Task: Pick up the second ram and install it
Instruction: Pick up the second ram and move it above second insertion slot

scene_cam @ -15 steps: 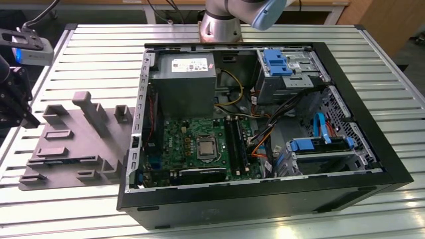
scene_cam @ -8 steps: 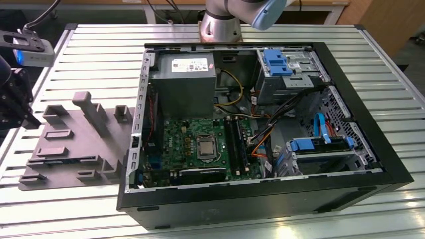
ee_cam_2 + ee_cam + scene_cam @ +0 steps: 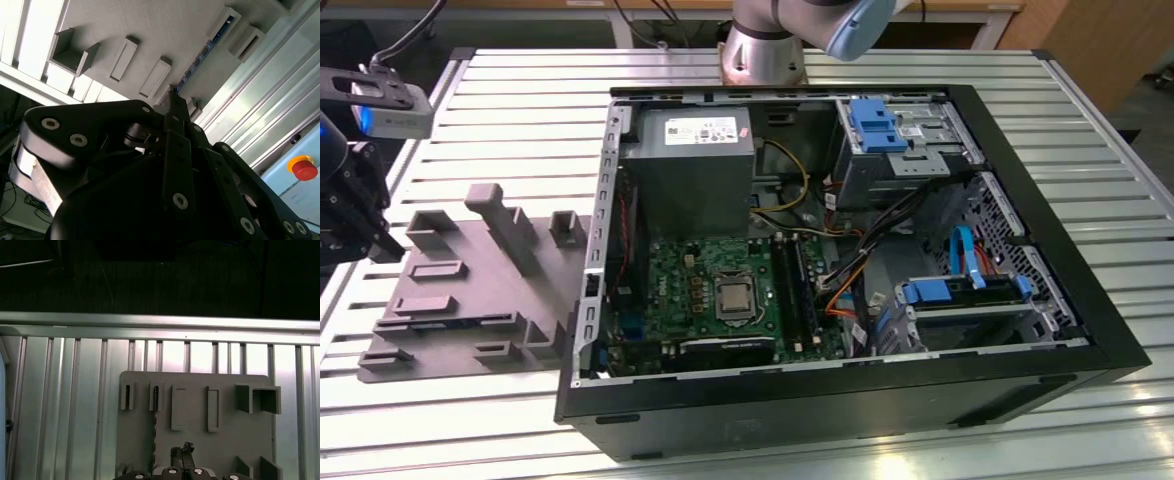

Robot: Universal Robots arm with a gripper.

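**A:** Jaws look pinched together with nothing between them, gripper hanging over the grey tray. Second ram sits on edge in that tray, well below the tips, not gripped.

**B:** So the pickup isn't done. What about the slots on the motherboard in the PC case?

**A:** Too dark to tell if one's filled, honestly. The install itself is all left to do.
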